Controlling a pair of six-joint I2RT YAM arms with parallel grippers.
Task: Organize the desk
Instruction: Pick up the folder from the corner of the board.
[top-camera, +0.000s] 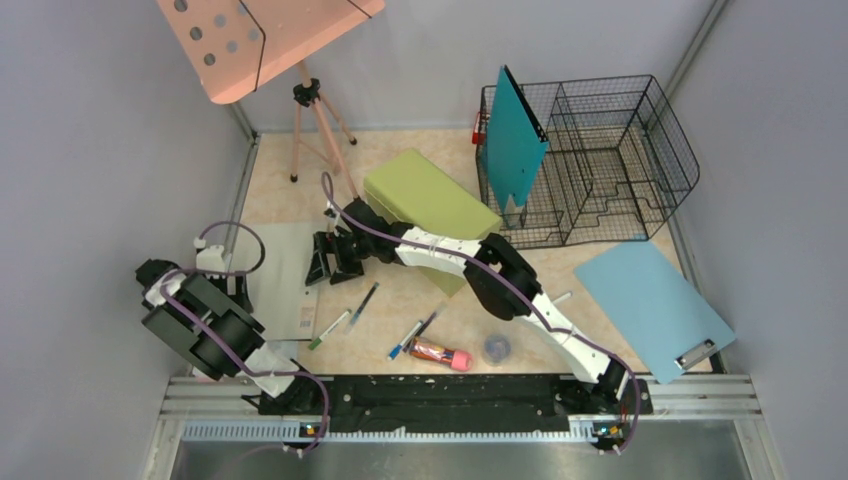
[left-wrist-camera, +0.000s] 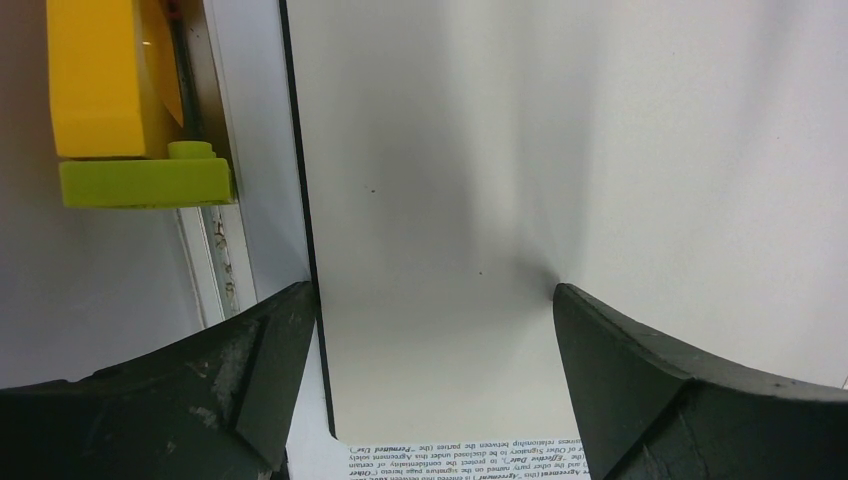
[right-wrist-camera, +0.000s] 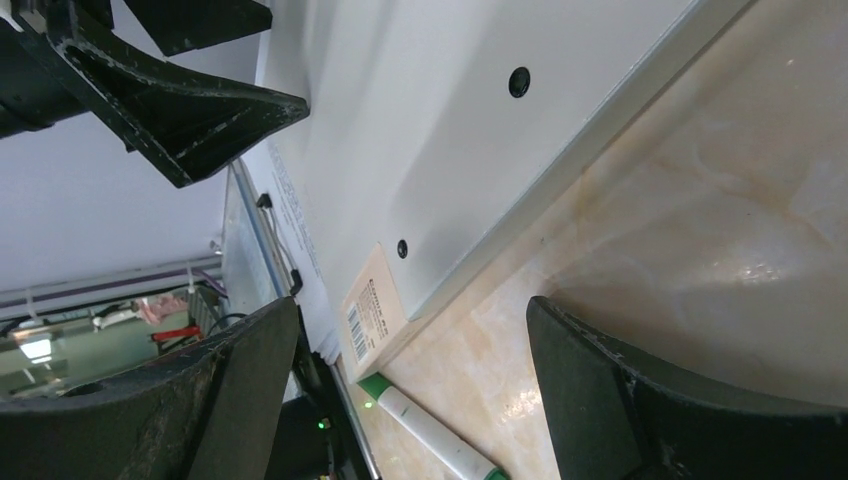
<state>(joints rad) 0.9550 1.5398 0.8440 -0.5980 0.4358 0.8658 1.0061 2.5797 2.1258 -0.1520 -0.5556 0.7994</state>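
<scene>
The left arm's fingers (left-wrist-camera: 285, 330) gape wide over a white flat board (left-wrist-camera: 450, 200), holding nothing. The right arm's fingers (right-wrist-camera: 565, 340), equally wide and empty, hover above the beige marble-patterned bench (right-wrist-camera: 720, 220) beside a green-capped white marker (right-wrist-camera: 430, 435).

- Two clipboards: teal clipboard (top-camera: 513, 140), light blue clipboard (top-camera: 650, 300).
- One white flat board.
- At least three pens: green-capped marker (top-camera: 330, 328), black pen (top-camera: 366, 298), blue-tipped pen (top-camera: 408, 340).
- One glue stick (top-camera: 440, 353).
- One wire basket (top-camera: 620, 150).
- One olive-green box (top-camera: 425, 190).
- One tripod (top-camera: 318, 125).
</scene>
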